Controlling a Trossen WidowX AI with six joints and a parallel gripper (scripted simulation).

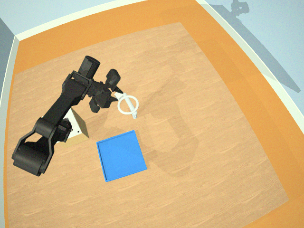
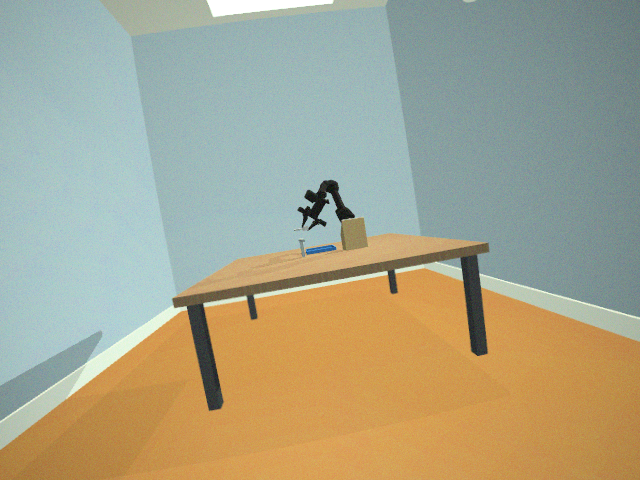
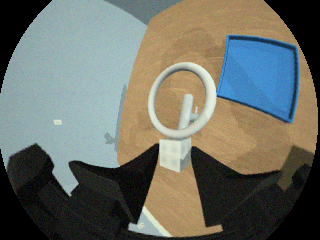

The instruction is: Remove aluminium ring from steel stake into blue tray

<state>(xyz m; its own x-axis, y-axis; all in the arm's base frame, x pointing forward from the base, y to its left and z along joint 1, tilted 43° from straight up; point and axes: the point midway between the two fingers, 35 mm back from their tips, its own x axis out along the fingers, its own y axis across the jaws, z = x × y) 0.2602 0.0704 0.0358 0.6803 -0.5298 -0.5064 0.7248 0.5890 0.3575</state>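
Above the stake, ring held out by its tab, tray off to one side.
Over the counter [image 1: 221, 159] [image 2: 330, 266] [image 3: 250, 150], the gripper [image 1: 117, 95] [image 2: 306, 228] [image 3: 175, 154] is part-open, clamped on the welded tab; the aluminium ring [image 1: 118, 105] [image 2: 298, 228] [image 3: 154, 100] projects beyond the fingertips, free of the steel stake [image 1: 129, 104] [image 2: 302, 248] [image 3: 185, 111] and higher than its cross-bar. The blue tray [image 1: 122, 156] [image 2: 321, 250] [image 3: 262, 75] lies lower, at the upper right in the wrist view. The coming move probably turns on that sideways offset: carry across, clear the stake, then lower the ring flat.
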